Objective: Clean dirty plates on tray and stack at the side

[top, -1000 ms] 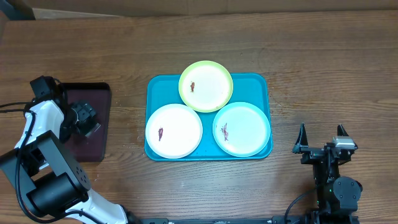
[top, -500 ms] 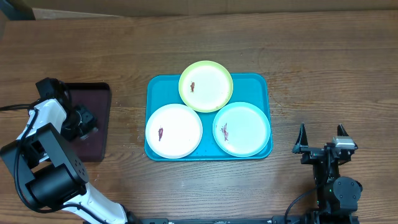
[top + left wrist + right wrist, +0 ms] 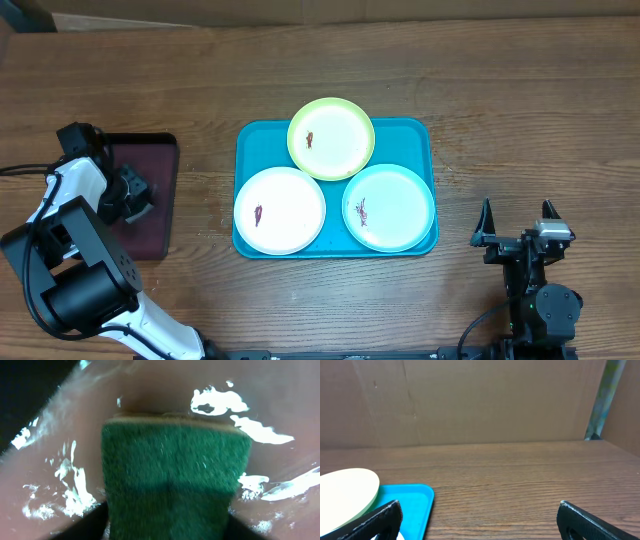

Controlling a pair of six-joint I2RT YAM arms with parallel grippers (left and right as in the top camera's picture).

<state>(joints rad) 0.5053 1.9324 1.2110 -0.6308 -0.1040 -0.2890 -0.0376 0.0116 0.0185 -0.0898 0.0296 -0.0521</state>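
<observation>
Centre of brown wooden table [image 3: 500, 80] carries large turquoise rectangular plastic tray [image 3: 250, 135]. Lime-green-rimmed round plate [image 3: 331, 138] overhangs its far edge, white-rimmed plate [image 3: 280, 210] sits at near-left corner, pale-aqua-rimmed plate [image 3: 389, 207] at near-right corner, each smeared dark red. Left gripper [image 3: 133, 194] is over small dark maroon tray [image 3: 150, 225] at table's left edge, green scouring sponge [image 3: 172, 480] right at its fingers; gripping or not, cannot tell. Right gripper [image 3: 518, 222] sits by near-right corner, jaws spread, empty.

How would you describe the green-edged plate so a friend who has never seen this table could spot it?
On the wooden table lies a big turquoise tray holding three small round plates. The green-edged plate sits at the tray's far edge, jutting over its rim. It alone has a lime-green rim; the white plate and the pale aqua plate lie side by side nearer.
</observation>
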